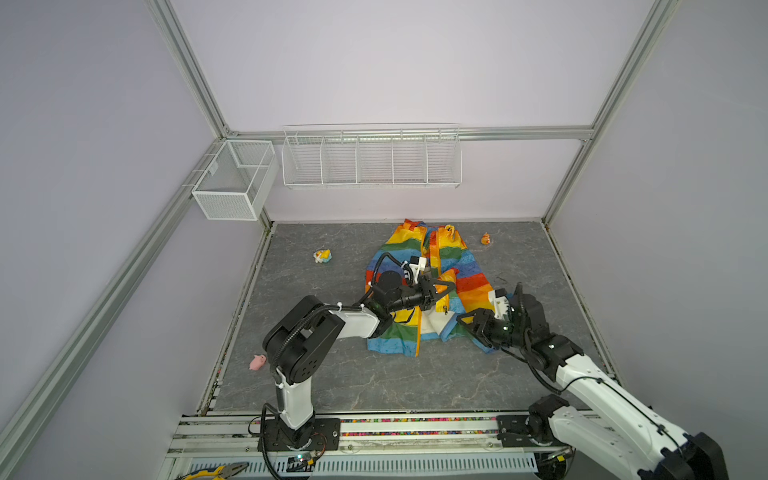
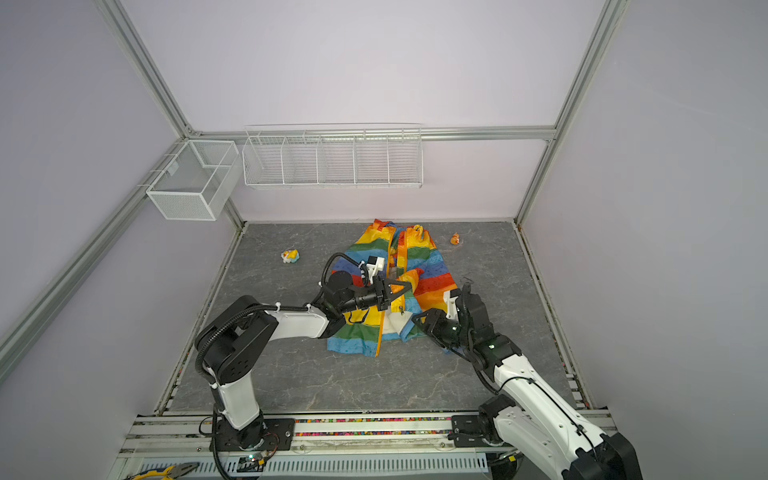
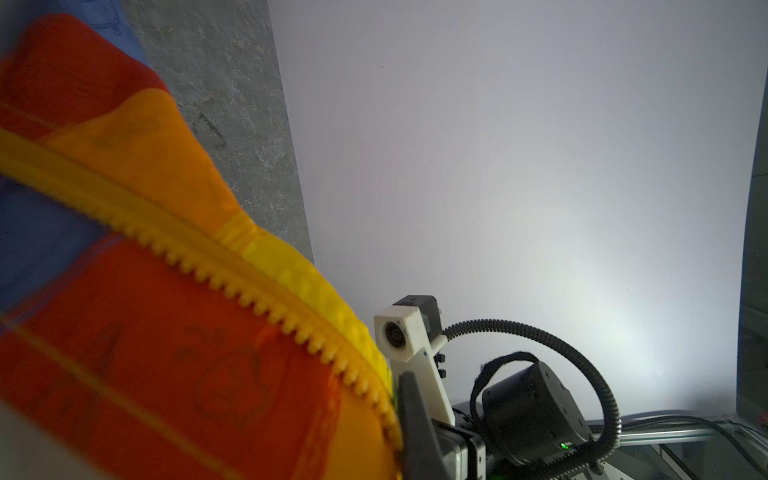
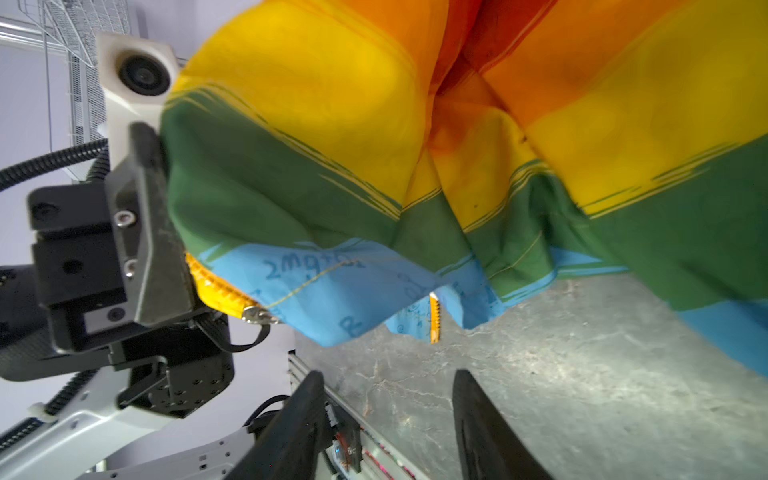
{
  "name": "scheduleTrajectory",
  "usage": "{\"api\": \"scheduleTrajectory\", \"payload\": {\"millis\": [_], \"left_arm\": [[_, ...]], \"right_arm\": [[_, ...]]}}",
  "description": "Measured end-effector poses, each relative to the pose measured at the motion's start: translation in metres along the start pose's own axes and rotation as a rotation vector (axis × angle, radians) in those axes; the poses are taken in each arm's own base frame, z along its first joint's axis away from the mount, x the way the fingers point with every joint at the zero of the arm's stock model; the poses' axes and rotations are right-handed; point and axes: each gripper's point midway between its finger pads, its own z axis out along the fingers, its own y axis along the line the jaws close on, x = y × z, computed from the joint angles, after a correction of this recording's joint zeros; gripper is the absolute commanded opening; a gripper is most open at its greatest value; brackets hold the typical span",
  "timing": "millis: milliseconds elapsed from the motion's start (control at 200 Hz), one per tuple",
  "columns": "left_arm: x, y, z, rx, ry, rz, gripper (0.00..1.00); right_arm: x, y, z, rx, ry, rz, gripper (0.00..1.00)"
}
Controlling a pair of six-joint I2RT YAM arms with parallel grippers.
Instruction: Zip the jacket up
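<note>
I judge the job barely begun. The jacket [image 1: 469,270] lies toward the back middle of the table [image 1: 374,382] with its front open, and the two zipper sides are apart wherever I can see them. My left claw [image 1: 445,291] is pressed together on a fold of one front panel at its band [image 3: 249,291], holding it up off the table. In the right wrist view the slider [image 4: 257,313] sits at that band's lower end, just beside the claw's finger. The loose end [image 4: 434,320] of the other band hangs at the blue hem, apart from the slider. My right claw [image 4: 387,374] is spread and empty, near that hem. What is left, as I see it, is everything: grip the loose end, seat it in the slider, then draw the slider up.
</note>
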Motion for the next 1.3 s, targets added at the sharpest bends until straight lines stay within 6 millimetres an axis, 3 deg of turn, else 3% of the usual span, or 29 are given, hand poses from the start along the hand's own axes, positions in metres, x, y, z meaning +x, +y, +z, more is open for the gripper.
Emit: {"api": "scheduleTrajectory", "payload": {"millis": [80,185,445,550,740,885,1100,1300], "left_arm": [[0.0,0.0,0.0,-0.021,0.005,-0.001,0.0],[0.0,-0.001,0.002,-0.049,0.018,-0.001,0.0],[0.008,0.005,0.005,-0.118,0.089,-0.045,0.0],[0.012,0.009,0.005,-0.142,0.111,-0.068,0.0],[0.016,0.011,0.004,-0.157,0.139,-0.091,0.0],[0.016,0.011,0.005,-0.164,0.144,-0.095,0.0],[0.017,0.012,0.005,-0.171,0.146,-0.095,0.0],[0.017,0.024,0.012,-0.17,0.156,-0.099,0.0]], "right_arm": [[0.0,-0.002,-0.006,0.009,-0.009,-0.038,0.7],[0.0,0.0,-0.012,0.003,-0.02,-0.109,0.71],[-0.003,0.027,-0.021,-0.096,-0.024,-0.319,0.85],[-0.006,0.035,-0.023,-0.123,-0.033,-0.369,0.84],[-0.005,0.036,-0.013,-0.143,0.012,-0.397,0.71],[-0.002,0.034,-0.01,-0.148,0.036,-0.381,0.74],[-0.003,0.043,-0.02,-0.172,0.007,-0.338,0.79],[-0.004,0.032,-0.03,-0.104,-0.028,-0.325,0.81]]}}
